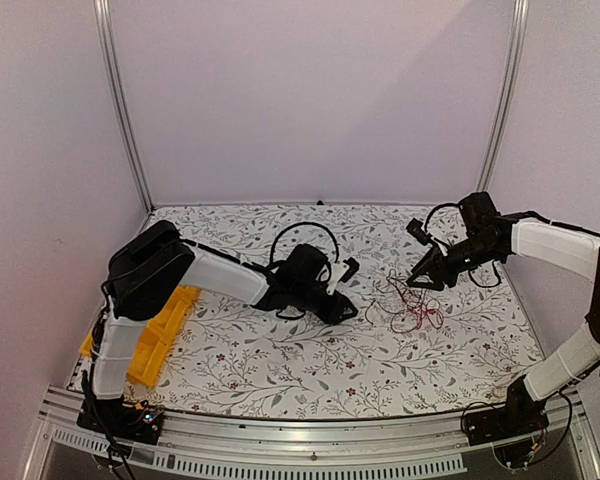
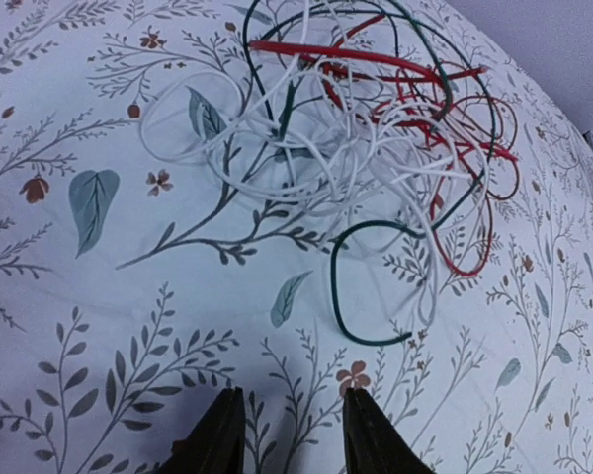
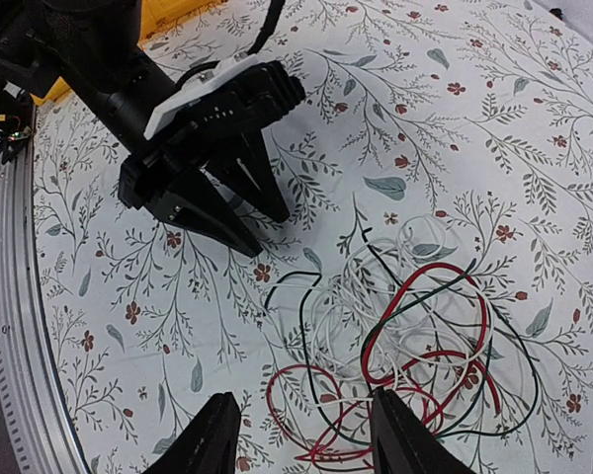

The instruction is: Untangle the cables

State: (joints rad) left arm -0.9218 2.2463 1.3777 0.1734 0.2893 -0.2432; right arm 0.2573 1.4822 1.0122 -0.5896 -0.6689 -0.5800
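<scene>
The cables [image 1: 412, 306] lie in one loose tangle of thin red, white and dark strands on the floral table, right of centre. In the left wrist view the cables [image 2: 368, 148] fill the upper middle, and a dark loop curls toward my left gripper [image 2: 292, 420]. That gripper is open, with only bare cloth between its fingers, a short way short of the pile. My left gripper [image 1: 351, 290] points right at the tangle. My right gripper [image 3: 304, 434] hangs open over the near edge of the cables [image 3: 405, 331], with red loops under the gap. My right gripper [image 1: 414, 282] sits well above the pile.
A yellow tray-like object [image 1: 162, 328] lies at the table's left edge beside the left arm. The left gripper [image 3: 269, 232] shows in the right wrist view, close to the tangle's left side. A metal rail [image 1: 300, 440] runs along the near edge.
</scene>
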